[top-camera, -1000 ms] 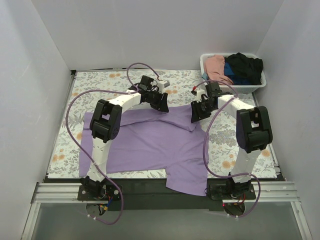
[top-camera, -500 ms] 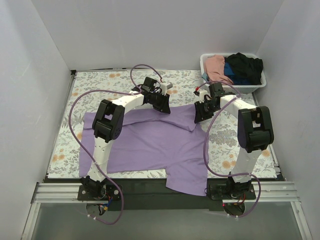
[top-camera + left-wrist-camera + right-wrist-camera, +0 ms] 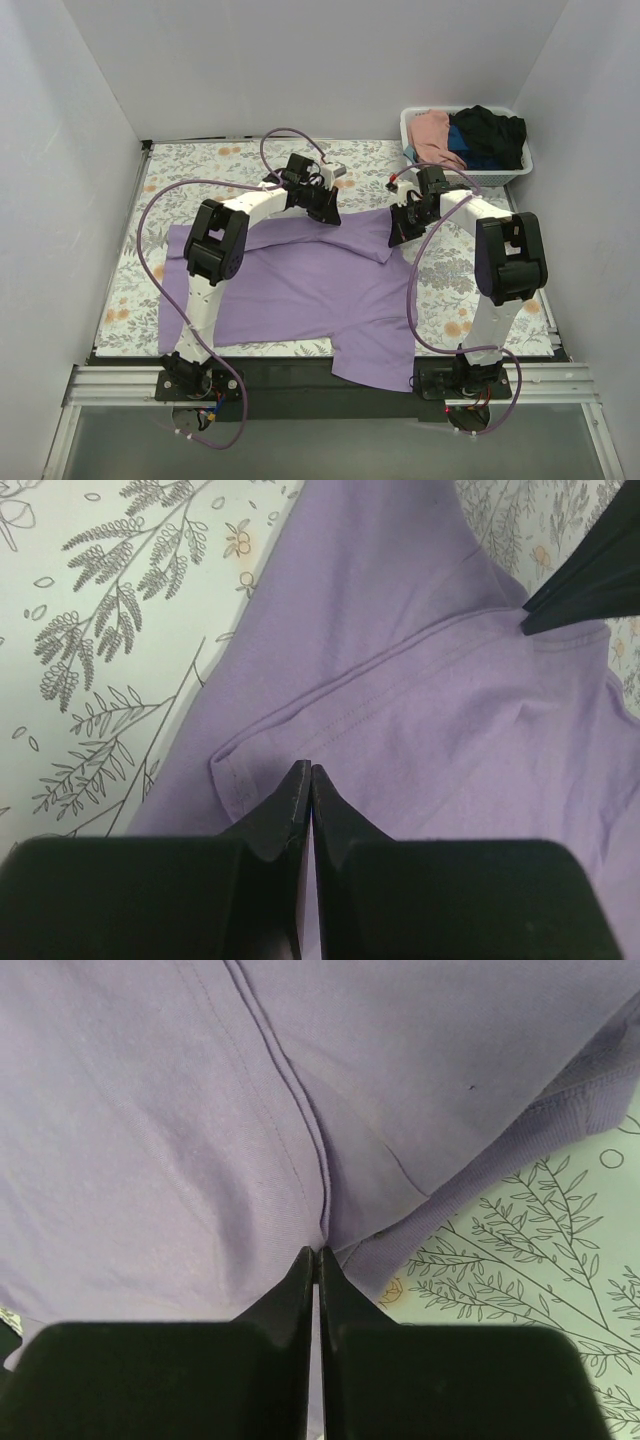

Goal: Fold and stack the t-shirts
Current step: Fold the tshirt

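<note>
right gripper (image 3: 315, 1255) rightward; lavender shirt (image 3: 300, 285) crosswise

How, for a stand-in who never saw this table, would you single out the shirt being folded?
Start at the middle of the flower-patterned table. The lavender-purple t-shirt lies spread there, one corner overhanging the near edge. It alone is laid out; the pink, blue and black clothes sit bundled in the white corner basket.
</note>
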